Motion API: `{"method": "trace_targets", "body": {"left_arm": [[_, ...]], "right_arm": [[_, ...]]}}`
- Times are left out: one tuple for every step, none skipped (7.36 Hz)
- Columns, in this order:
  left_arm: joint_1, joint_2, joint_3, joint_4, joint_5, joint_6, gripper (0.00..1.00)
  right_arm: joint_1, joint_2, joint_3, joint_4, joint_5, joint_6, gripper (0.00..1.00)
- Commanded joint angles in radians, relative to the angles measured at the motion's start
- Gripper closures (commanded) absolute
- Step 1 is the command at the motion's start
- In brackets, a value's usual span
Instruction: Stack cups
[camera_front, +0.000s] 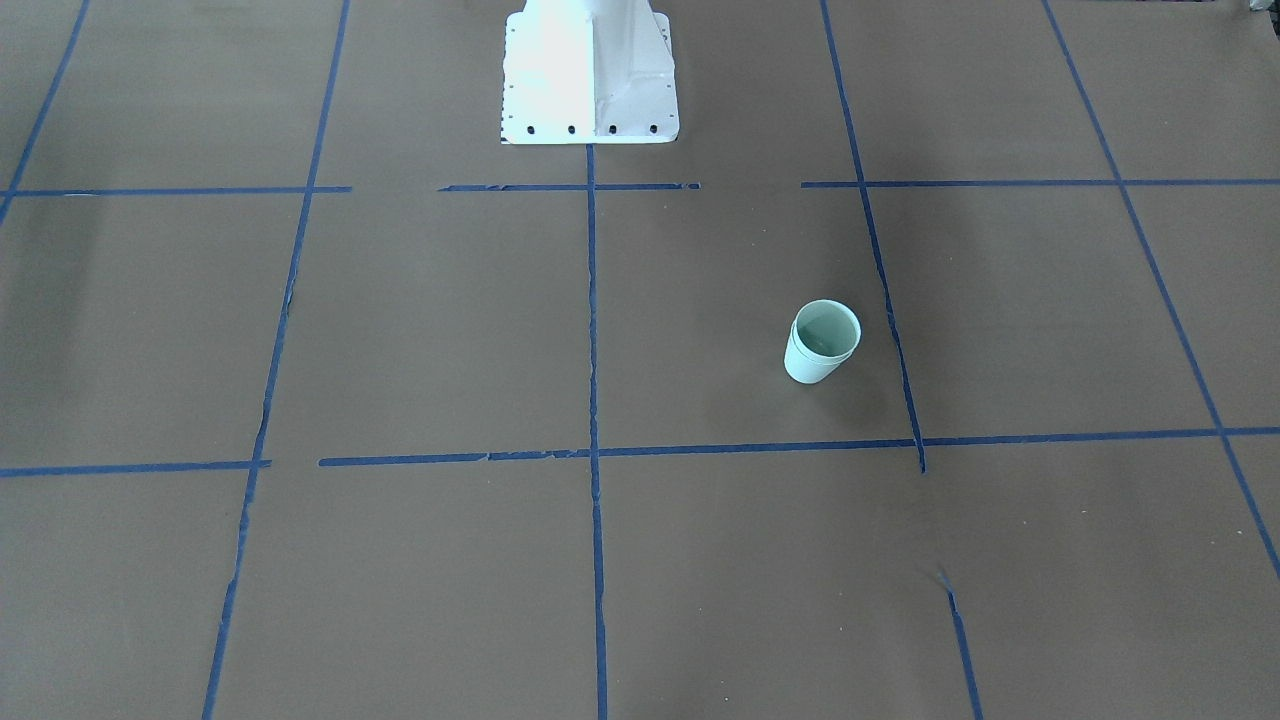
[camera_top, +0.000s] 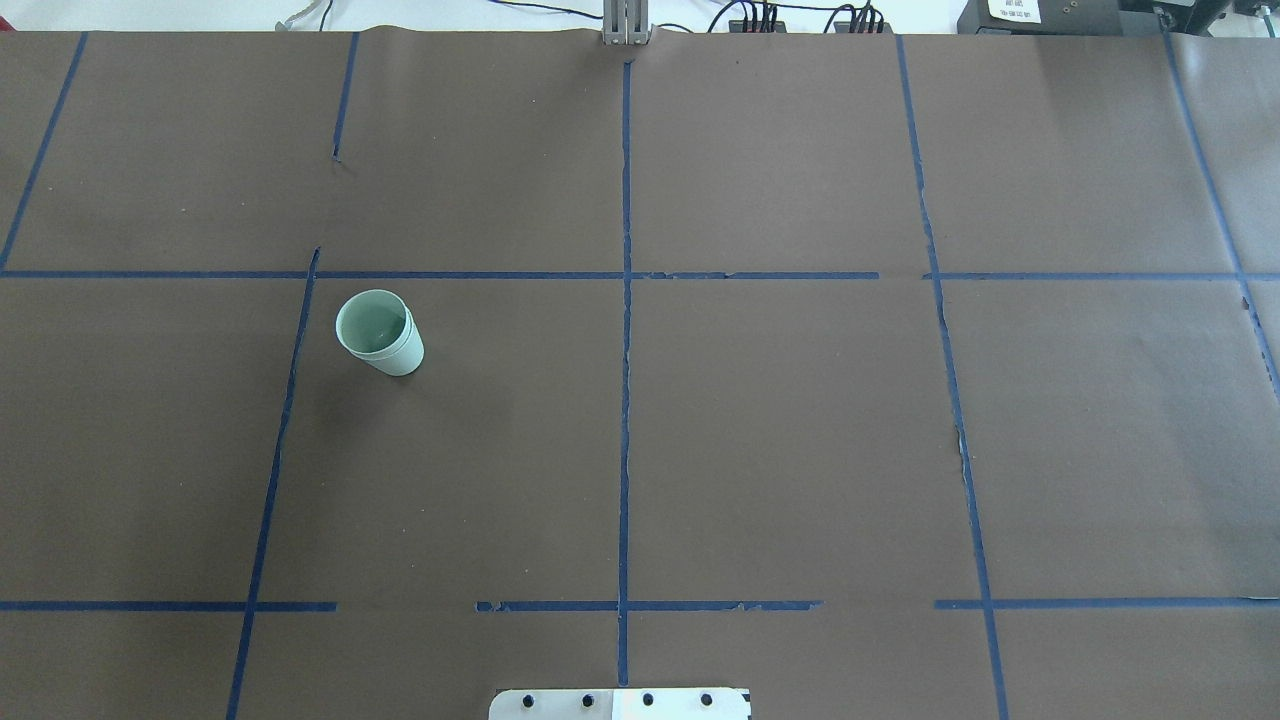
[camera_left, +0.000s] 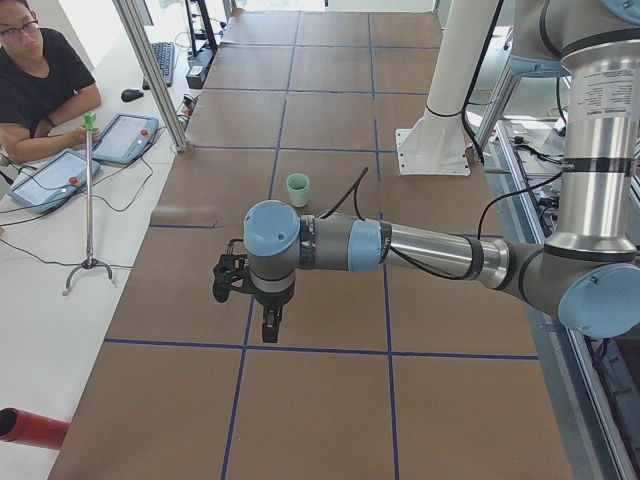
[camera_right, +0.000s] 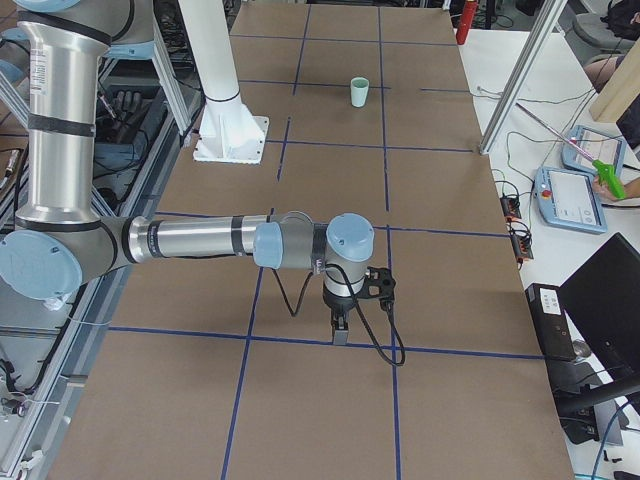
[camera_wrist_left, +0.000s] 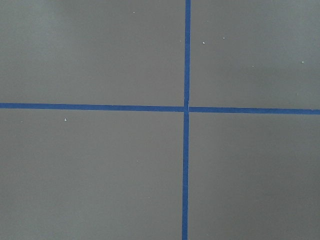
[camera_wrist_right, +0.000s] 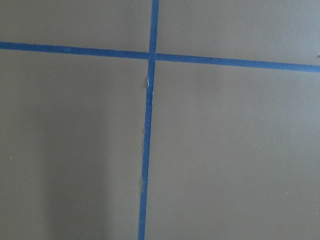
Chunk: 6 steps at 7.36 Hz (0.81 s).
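Two pale mint-green cups (camera_front: 822, 343) stand upright, one nested inside the other, on the brown paper on my left half of the table. The pair also shows in the overhead view (camera_top: 380, 332), the exterior left view (camera_left: 298, 189) and the exterior right view (camera_right: 359, 91). My left gripper (camera_left: 268, 333) hangs over the table's left end, far from the cups. My right gripper (camera_right: 340, 334) hangs over the right end. Each shows only in a side view, so I cannot tell whether it is open or shut. Both wrist views show only paper and blue tape.
The white robot base (camera_front: 590, 80) stands at the table's robot-side edge. Blue tape lines (camera_top: 625, 330) divide the paper into a grid. An operator (camera_left: 40, 85) sits beyond the far edge with tablets (camera_left: 125, 137) and a small tripod (camera_left: 88, 200).
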Motion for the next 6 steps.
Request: {"method": "trace_targets", "body": {"left_arm": [[0.006,-0.003,-0.021,0.0,0.002,0.0,0.0],[0.006,0.002,-0.006,0.0,0.004,0.0,0.0],[0.006,0.022,-0.003,-0.003,-0.001,-0.003,0.0],[0.006,0.014,-0.016,-0.015,0.007,-0.001,0.0],[0.006,-0.022,0.003,-0.006,0.022,0.002,0.0],[0.009,-0.07,0.026,0.012,0.022,0.002,0.0]], "right_arm": [[0.0,0.0,0.0,0.0,0.0,0.0,0.0],[0.0,0.0,0.0,0.0,0.0,0.0,0.0],[0.0,0.0,-0.002,0.0,0.0,0.0,0.0],[0.0,0.0,0.0,0.0,0.0,0.0,0.0],[0.0,0.0,0.0,0.0,0.0,0.0,0.0],[0.0,0.0,0.0,0.0,0.0,0.0,0.0]]}}
